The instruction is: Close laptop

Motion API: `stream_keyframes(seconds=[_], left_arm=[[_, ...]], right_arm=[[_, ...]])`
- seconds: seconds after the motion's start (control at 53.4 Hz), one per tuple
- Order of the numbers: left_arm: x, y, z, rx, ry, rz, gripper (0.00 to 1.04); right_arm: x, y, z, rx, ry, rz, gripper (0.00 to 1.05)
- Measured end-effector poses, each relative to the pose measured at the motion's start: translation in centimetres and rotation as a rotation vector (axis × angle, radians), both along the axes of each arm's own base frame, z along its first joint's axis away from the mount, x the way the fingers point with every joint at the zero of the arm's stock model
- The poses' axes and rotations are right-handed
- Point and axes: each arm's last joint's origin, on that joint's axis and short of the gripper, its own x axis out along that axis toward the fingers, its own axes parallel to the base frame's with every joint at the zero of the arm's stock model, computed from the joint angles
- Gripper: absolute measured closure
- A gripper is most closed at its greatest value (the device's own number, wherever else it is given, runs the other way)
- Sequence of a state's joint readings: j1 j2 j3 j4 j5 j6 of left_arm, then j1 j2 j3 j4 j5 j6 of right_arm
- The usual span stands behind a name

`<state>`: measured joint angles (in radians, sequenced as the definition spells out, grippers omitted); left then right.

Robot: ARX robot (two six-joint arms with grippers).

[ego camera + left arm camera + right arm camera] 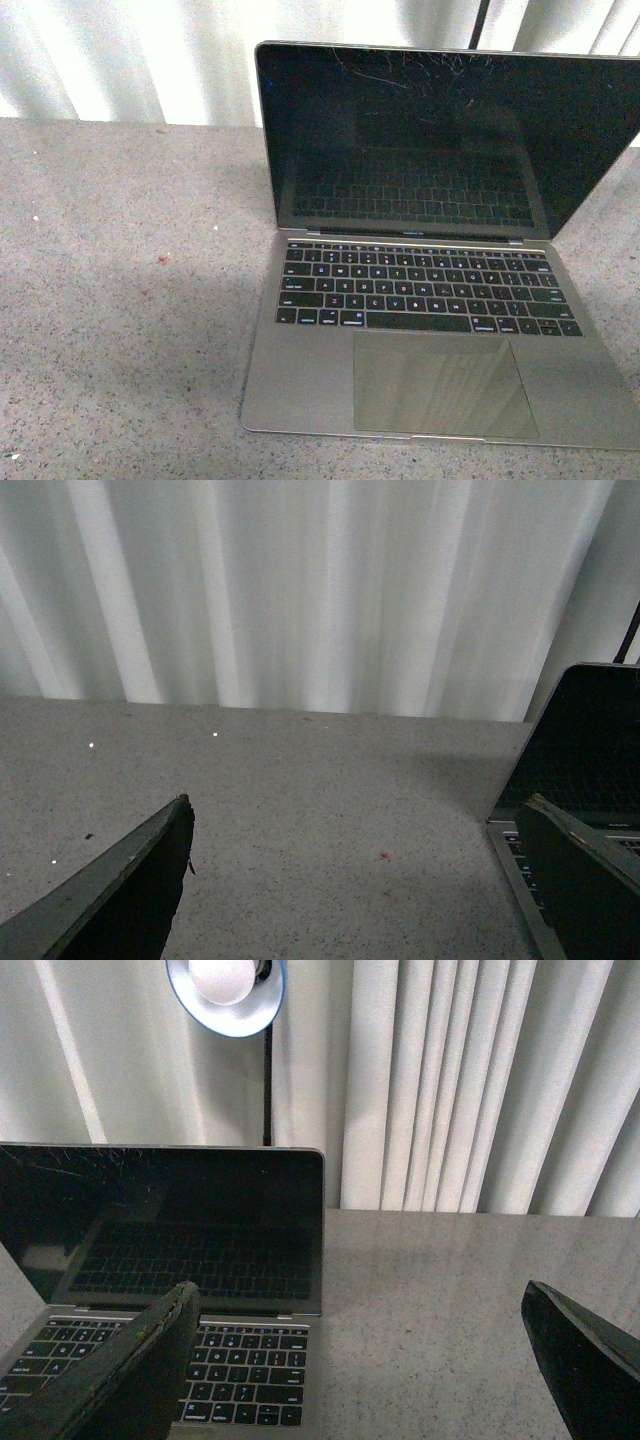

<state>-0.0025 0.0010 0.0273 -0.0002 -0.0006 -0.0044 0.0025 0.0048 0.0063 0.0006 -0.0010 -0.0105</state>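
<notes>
The silver-grey laptop (430, 300) stands open on the speckled grey table (120, 330), right of centre. Its black scratched screen is upright and its black keys and large trackpad face me. Neither gripper shows in the front view. In the left wrist view my left gripper (360, 825) is open and empty over bare table, with the laptop (590, 750) beside one finger. In the right wrist view my right gripper (360, 1305) is open and empty, near the corner of the laptop (170, 1250), whose keyboard lies by one finger.
White pleated curtains (130, 60) hang behind the table. A lamp with a round white shade (228, 990) on a dark pole stands behind the laptop. A small red speck (162, 260) lies on the table left of the laptop.
</notes>
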Motion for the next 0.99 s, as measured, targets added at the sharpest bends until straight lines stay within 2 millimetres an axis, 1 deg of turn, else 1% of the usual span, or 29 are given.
stream_keyframes(seconds=[0.992], left_arm=[[0.0,0.0,0.0,0.0,0.0,0.0,0.07]], right_arm=[[0.0,0.0,0.0,0.0,0.0,0.0,0.07]])
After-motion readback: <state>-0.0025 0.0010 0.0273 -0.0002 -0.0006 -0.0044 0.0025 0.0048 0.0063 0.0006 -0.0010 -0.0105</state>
